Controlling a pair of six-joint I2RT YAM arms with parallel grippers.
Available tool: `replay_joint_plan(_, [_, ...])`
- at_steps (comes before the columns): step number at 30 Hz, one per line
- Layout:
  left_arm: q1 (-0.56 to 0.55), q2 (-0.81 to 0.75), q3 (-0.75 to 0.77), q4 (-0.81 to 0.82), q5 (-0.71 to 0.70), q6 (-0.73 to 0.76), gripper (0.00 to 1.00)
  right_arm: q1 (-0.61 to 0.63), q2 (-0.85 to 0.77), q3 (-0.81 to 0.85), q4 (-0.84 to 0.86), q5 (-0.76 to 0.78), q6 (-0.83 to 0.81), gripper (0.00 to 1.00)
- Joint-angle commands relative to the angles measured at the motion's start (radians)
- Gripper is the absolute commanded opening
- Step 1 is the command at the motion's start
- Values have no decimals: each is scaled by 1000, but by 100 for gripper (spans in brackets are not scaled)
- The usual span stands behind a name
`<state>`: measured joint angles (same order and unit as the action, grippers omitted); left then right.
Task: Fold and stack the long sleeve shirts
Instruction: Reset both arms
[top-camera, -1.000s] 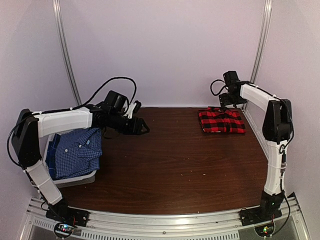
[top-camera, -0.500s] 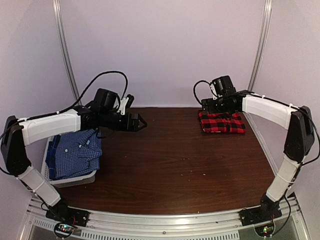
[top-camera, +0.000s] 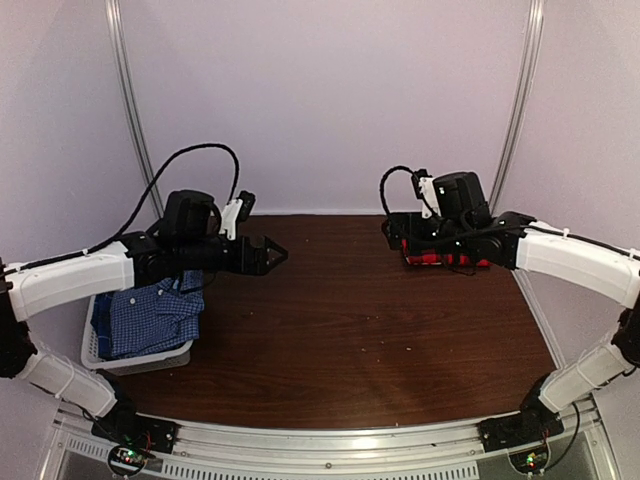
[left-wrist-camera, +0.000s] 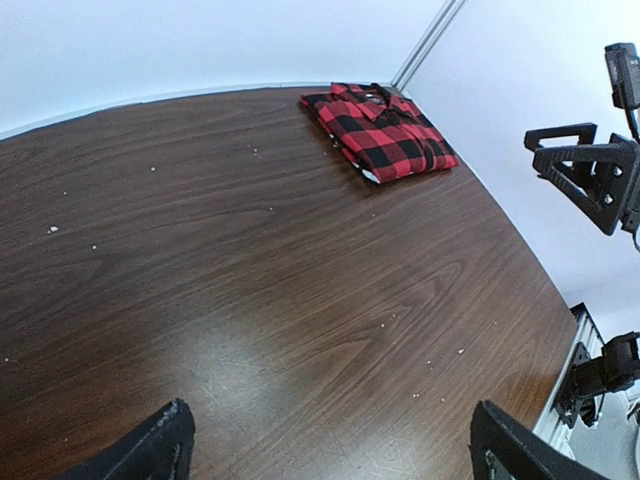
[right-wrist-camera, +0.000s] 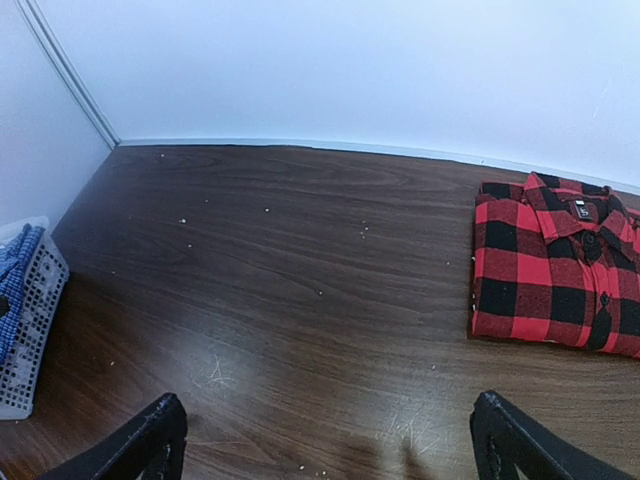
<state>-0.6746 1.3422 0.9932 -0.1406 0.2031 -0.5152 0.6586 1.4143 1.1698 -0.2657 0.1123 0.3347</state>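
Wooden table, plaid shirt, checked shirt

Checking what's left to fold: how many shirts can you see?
2. The red plaid shirt lies folded at the far right; the blue check shirt sits in the basket on the left. Others may hide under it.

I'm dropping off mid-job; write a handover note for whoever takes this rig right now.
Left gripper: open, empty, above the table's left side.
Right gripper: open, empty, near the red plaid shirt.
Red plaid shirt: folded flat at the far right corner.
Blue check shirt: bunched in the basket, near left.
Done: red shirt folded.
Left: lift out the blue shirt, fold it, stack the two.
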Motion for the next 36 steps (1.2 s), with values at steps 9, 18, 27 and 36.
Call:
replay_joint_plan(9, [-39, -23, -18, 106, -89, -24, 98, 8, -245, -225, 115, 49, 109, 100])
replay_joint_plan(18, [-39, 15, 24, 113, -142, -31, 98, 8, -323, -287, 179, 78, 132, 100])
replay_joint_plan(27, [-39, 39, 54, 114, -188, -17, 98, 9, -281, -248, 167, 129, 125, 100])
replay_joint_plan(36, [-39, 42, 65, 110, -237, -8, 98, 8, -278, -246, 191, 128, 116, 100])
